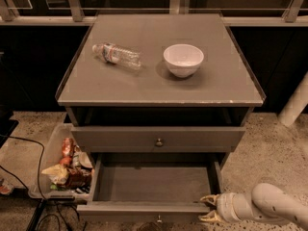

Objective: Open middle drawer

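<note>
The middle drawer [155, 183] of the grey cabinet stands pulled out, its bare grey inside showing. Its front edge with a small round knob [159, 219] is at the bottom of the camera view. The uppermost drawer front [120, 138] above it is shut. My gripper [208, 209] is at the lower right, just off the open drawer's front right corner, fingers spread and holding nothing. The lowest drawer is hidden under the open one.
A clear plastic bottle [117, 55] lies on the cabinet top [144, 85] beside a white bowl [183, 59]. A clear bin [48, 158] with snack bags stands on the floor to the left. Black cables [29, 148] run at the lower left. A white post [294, 105] stands at right.
</note>
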`<state>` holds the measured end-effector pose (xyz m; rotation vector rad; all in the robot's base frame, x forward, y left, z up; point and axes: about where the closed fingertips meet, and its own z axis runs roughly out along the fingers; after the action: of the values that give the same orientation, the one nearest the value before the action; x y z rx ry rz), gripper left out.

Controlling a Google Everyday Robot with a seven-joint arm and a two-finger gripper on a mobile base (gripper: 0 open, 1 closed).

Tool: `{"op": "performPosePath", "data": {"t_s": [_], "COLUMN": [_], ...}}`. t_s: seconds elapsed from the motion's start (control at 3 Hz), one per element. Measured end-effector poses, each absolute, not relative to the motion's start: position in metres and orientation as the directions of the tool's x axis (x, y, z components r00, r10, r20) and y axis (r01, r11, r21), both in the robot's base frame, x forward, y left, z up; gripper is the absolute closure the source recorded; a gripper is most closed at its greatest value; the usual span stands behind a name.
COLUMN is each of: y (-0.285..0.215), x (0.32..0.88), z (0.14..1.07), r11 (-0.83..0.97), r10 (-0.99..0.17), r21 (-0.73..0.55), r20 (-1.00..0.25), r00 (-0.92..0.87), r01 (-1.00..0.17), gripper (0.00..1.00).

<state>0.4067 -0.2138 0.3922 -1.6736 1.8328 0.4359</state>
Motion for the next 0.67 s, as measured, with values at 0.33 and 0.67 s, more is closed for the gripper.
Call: {"op": "performPosePath", "data": {"t_s": [0.33,0.67], "y": [-0.2104,-0.2104], "x": [0.3918,0.3919], "z": [0.3884,0.3885], "r11": [0.143,0.143], "r10": [-0.767,-0.767], "r21": [-0.153,-0.153], "r20": [-0.641,-0.641], "r00": [-0.012,-0.012], "r01": [-0.978,-0.978], "gripper": [0.82,0.59]}}
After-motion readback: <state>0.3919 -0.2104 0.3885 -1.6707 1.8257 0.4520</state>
